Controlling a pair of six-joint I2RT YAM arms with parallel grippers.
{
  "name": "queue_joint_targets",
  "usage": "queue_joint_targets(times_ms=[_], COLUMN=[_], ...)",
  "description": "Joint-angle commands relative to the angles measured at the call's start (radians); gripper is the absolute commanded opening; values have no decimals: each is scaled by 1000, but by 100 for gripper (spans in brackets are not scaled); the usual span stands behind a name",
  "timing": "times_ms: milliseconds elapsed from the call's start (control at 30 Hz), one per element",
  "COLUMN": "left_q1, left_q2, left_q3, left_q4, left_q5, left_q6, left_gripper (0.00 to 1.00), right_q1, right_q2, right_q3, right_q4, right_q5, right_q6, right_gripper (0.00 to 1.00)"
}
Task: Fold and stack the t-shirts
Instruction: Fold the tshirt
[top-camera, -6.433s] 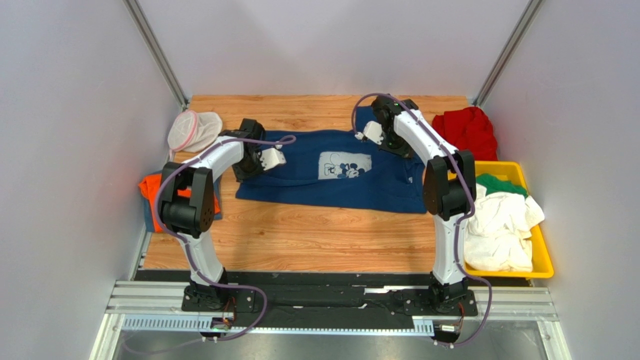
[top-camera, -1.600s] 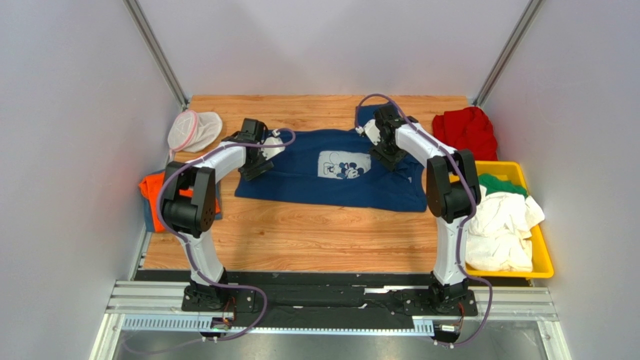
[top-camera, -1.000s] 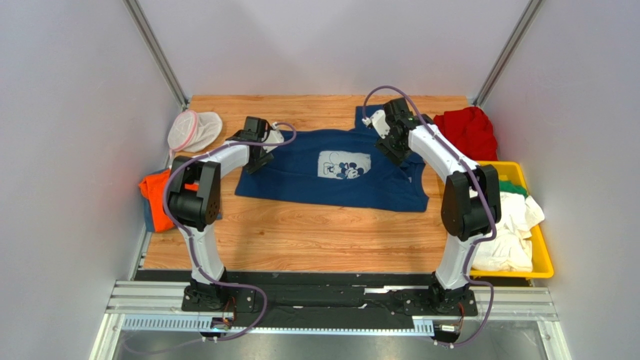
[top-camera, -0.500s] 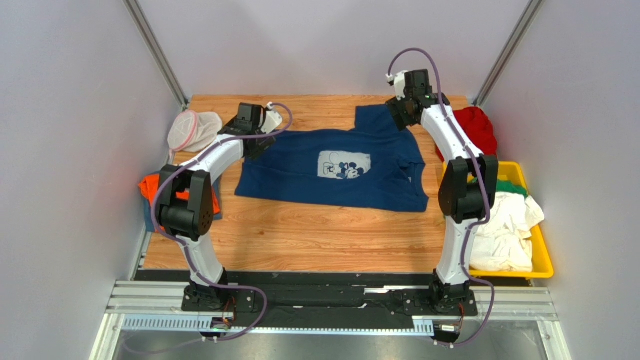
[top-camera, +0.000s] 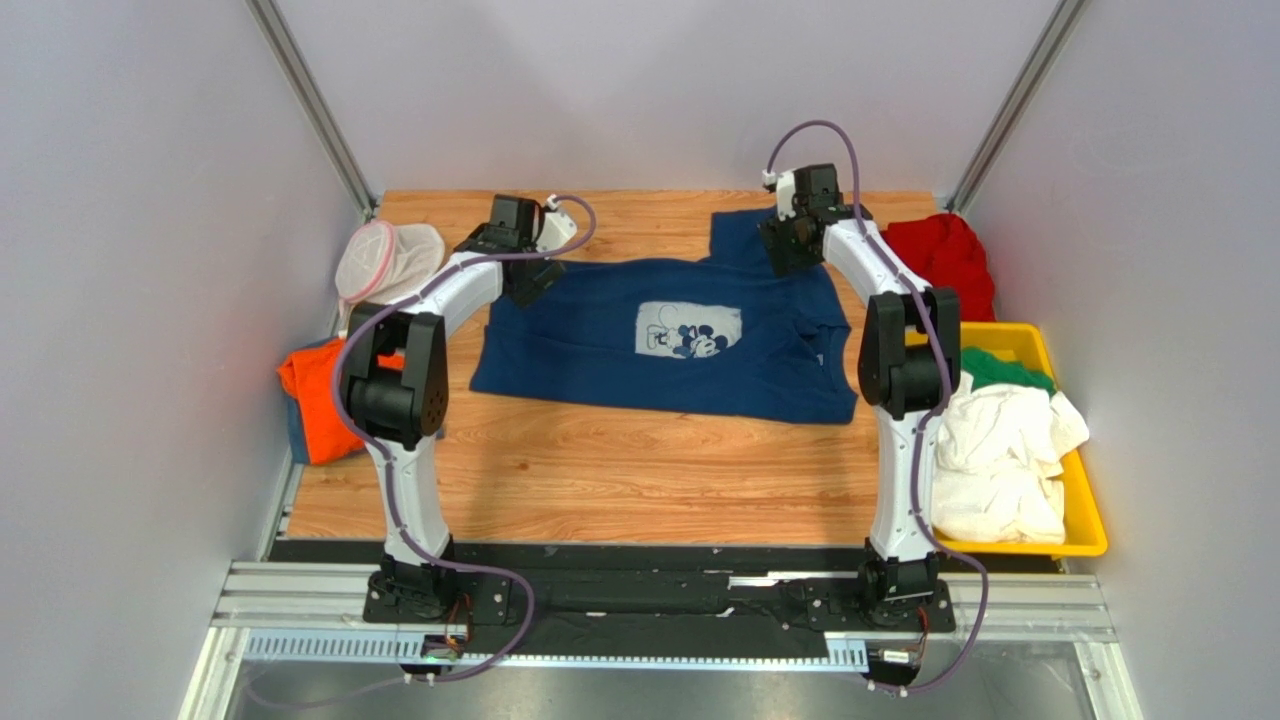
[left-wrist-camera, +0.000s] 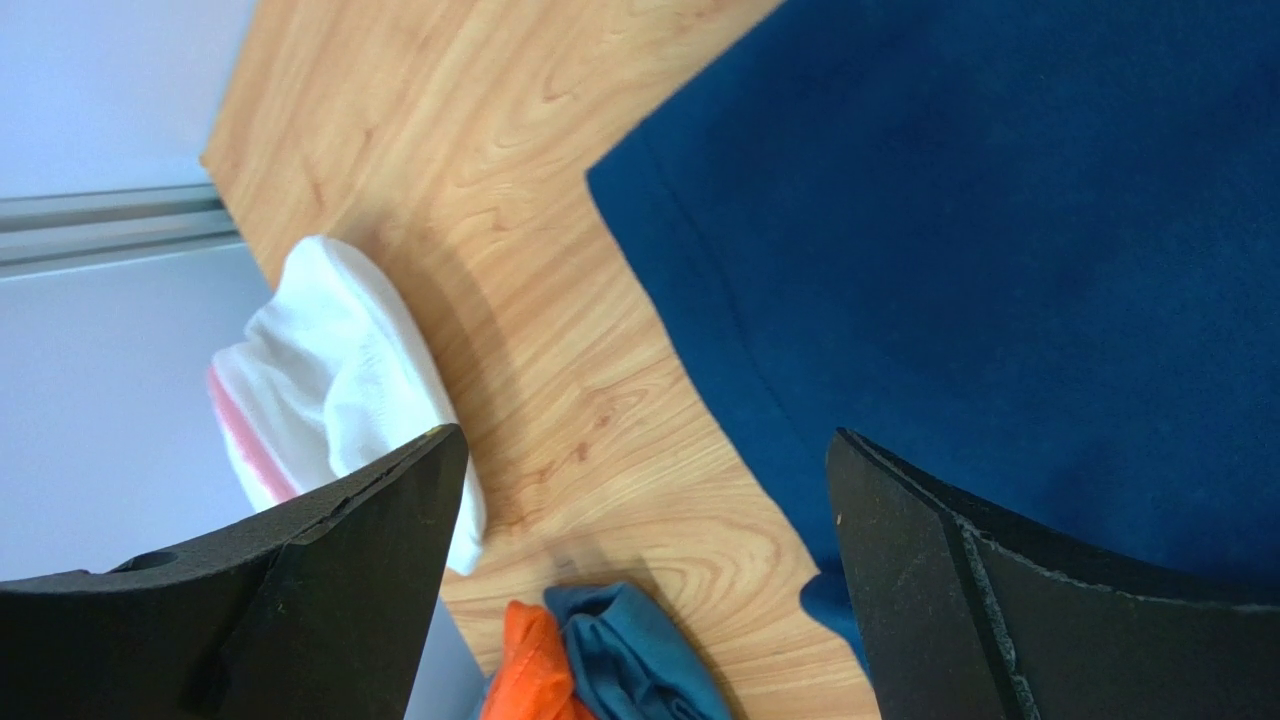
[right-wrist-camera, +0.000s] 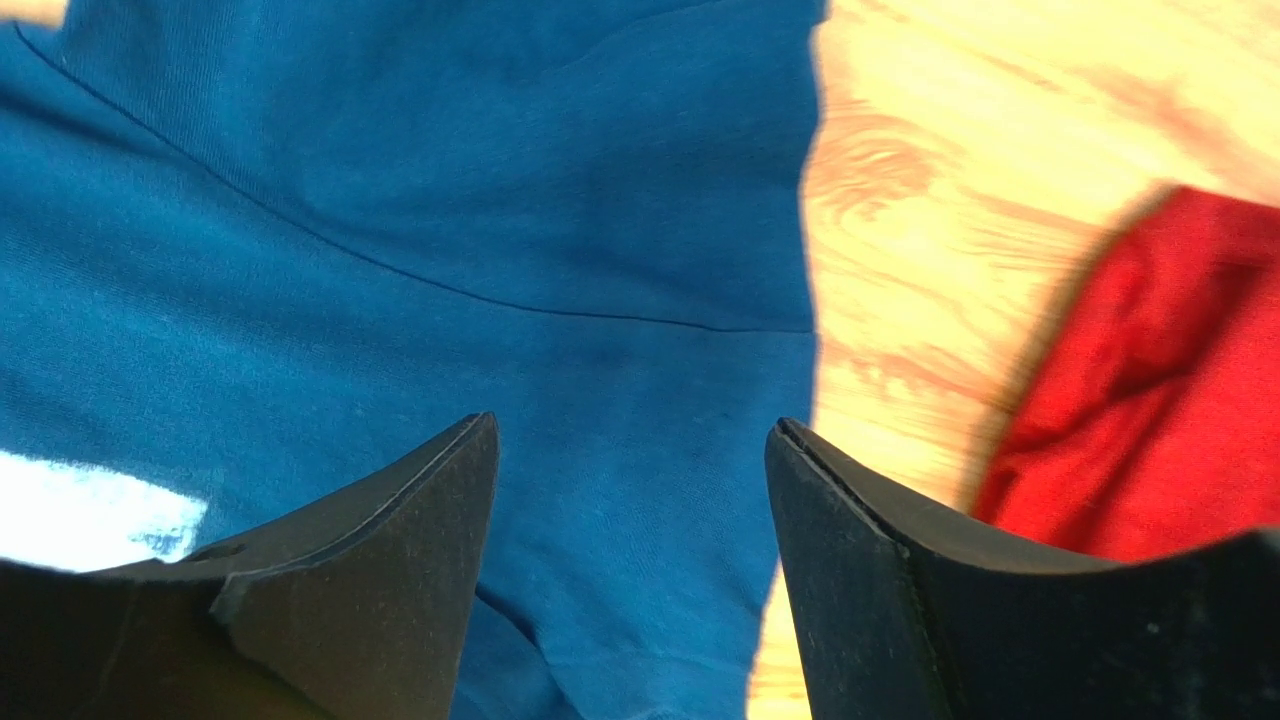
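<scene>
We see the navy blue shirt (top-camera: 661, 338) spread flat, front up, across the far half of the wooden table (top-camera: 601, 465), with its pale square print (top-camera: 690, 329) near the middle and one sleeve pointing toward the back wall on the right. The left gripper (left-wrist-camera: 639, 450) hangs over the shirt's far left corner; its two dark fingers stand wide apart with nothing between them, and through the gap its wrist camera shows bare wood and the slanting edge of the navy cloth. The right gripper (right-wrist-camera: 631, 432) hangs over the far right shoulder of the same shirt, its fingers also apart and holding nothing; below them lie smooth navy cloth and a curved seam, with the shirt's edge and a strip of wood just to one side. Beyond that strip sits the red shirt (top-camera: 939, 258), bunched in the far right corner. Nearer on the right, a yellow bin (top-camera: 1089, 518) holds the crumpled white shirt (top-camera: 999, 458) with the green shirt (top-camera: 999, 368) behind it. On the left edge lies the orange shirt (top-camera: 316, 393), touching a blue-grey cloth (left-wrist-camera: 624, 660), and farther back a white pouch (top-camera: 383, 258) with a pink rim rests near the wall.
</scene>
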Motion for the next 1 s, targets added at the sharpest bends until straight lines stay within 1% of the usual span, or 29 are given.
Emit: queue_joint_targets(times_ms=[0, 167, 200, 400, 533, 667, 800, 967], left_q1=[-3, -3, -3, -4, -11, -24, -47, -63], left_q2=[12, -9, -17, -100, -156, -201, -202, -181], left_q3=[23, -12, -19, -75, -140, -199, -255, -261], left_q4=[4, 10, 10, -40, -65, -105, -117, -123], left_q5=[28, 31, 32, 78, 110, 129, 120, 127], left_q6=[-14, -19, -19, -36, -28, 9, 44, 55], left_gripper=[99, 98, 98, 98, 98, 98, 98, 98], right_q1=[4, 5, 5, 5, 11, 28, 47, 57], right_q2=[-67, -136, -169, -318, -425, -496, -533, -532], right_q3=[-76, -163, -185, -329, -395, -459, -547, -604], right_q4=[75, 80, 80, 91, 57, 10, -18, -7], right_q5=[-34, -34, -77, -125, -148, -171, -173, -162], right_q6=[18, 7, 4, 2, -10, -25, -53, -71], right_gripper=[71, 70, 70, 70, 70, 70, 70, 70])
